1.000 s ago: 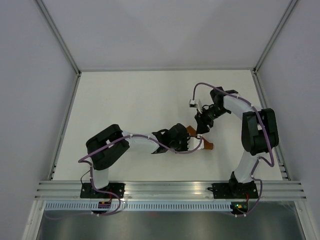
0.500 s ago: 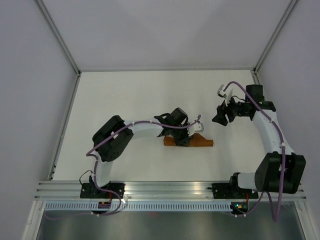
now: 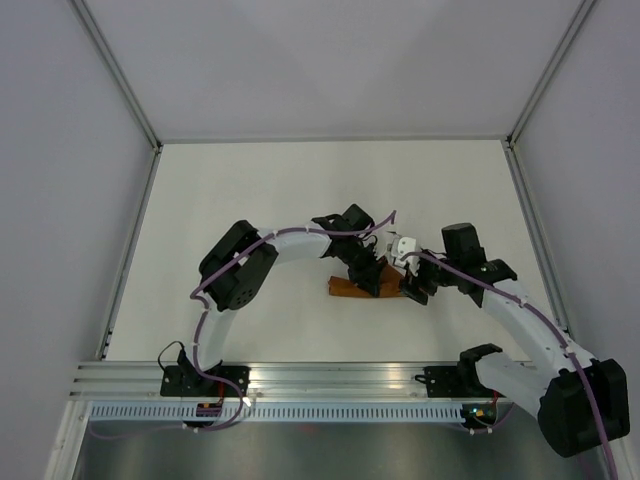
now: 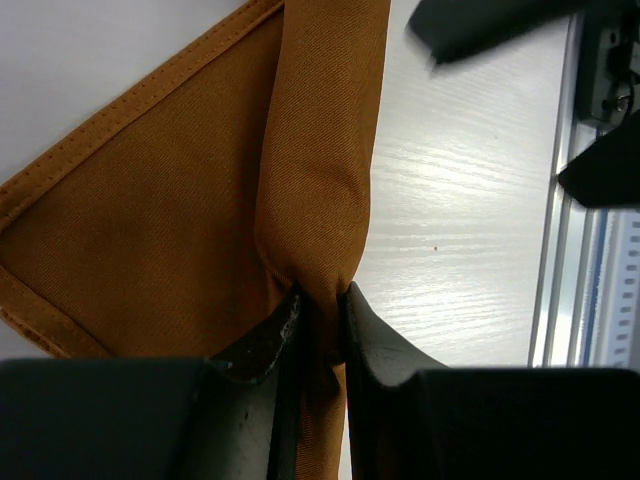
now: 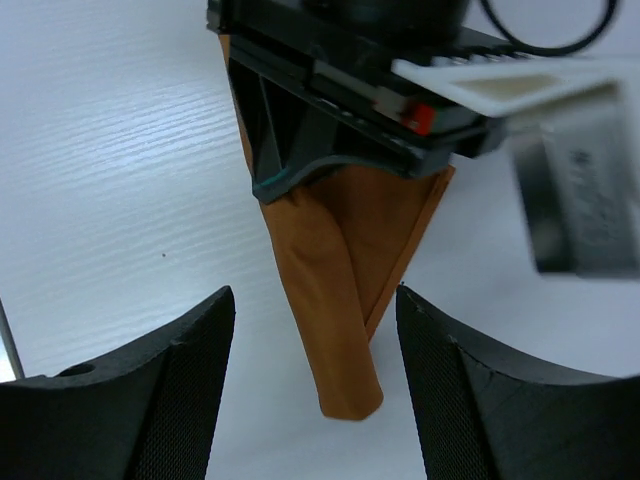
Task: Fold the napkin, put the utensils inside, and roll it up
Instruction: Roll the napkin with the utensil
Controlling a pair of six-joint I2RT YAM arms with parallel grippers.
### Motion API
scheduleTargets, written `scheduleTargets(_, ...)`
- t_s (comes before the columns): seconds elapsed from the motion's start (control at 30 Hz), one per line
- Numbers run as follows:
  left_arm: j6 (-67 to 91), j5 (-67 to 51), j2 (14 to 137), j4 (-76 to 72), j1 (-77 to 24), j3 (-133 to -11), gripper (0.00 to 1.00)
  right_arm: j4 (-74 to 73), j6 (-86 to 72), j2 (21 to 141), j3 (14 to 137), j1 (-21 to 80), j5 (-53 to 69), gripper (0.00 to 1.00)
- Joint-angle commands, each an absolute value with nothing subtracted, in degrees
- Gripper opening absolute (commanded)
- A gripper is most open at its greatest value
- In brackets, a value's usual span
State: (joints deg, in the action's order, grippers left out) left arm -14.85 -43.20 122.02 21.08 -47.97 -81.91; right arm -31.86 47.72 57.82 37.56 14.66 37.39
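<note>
The rust-orange napkin [image 3: 343, 290] lies as a narrow roll on the white table, with a flat corner flap [image 4: 150, 220] still spread beside the roll [image 4: 322, 140]. My left gripper [image 3: 368, 278] is shut on the roll near its middle, and cloth is pinched between its jaws [image 4: 322, 300]. My right gripper [image 3: 412, 290] stands open at the roll's right end. Its two fingers straddle the rounded tip [image 5: 335, 370] without touching it [image 5: 313, 300]. The utensils are hidden from every view.
An aluminium rail [image 3: 340, 378] runs along the table's near edge, close to the roll, and shows in the left wrist view as a rail [image 4: 565, 250]. Grey enclosure walls [image 3: 60, 200] bound the table on the left, right and back.
My right arm has swung from the back right down to the roll's right end, with its jaws opening wider. The left gripper has kept its hold on the napkin and shifted a little.
</note>
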Motion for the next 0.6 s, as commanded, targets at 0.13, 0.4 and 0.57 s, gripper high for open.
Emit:
scheduleTargets(0.13,-12.1,-43.1,127.7,30.7,-47.3,-82.0,0.22,-14.0,47.5,62.1,29.4,28.2,20.9,0.71)
scheduleTargets(0.4,-11.0,-43.2,129.9,31.9,-46.9,-83.8,0.23,-7.3,46.3,68.6,27.4,35.4,15.3,0.70)
scheduleTargets(0.57,-10.9,-43.4,130.2,32.3,-46.8,-84.4,0.23,-4.0,46.1,70.4,26.9,35.9,13.8,0.69)
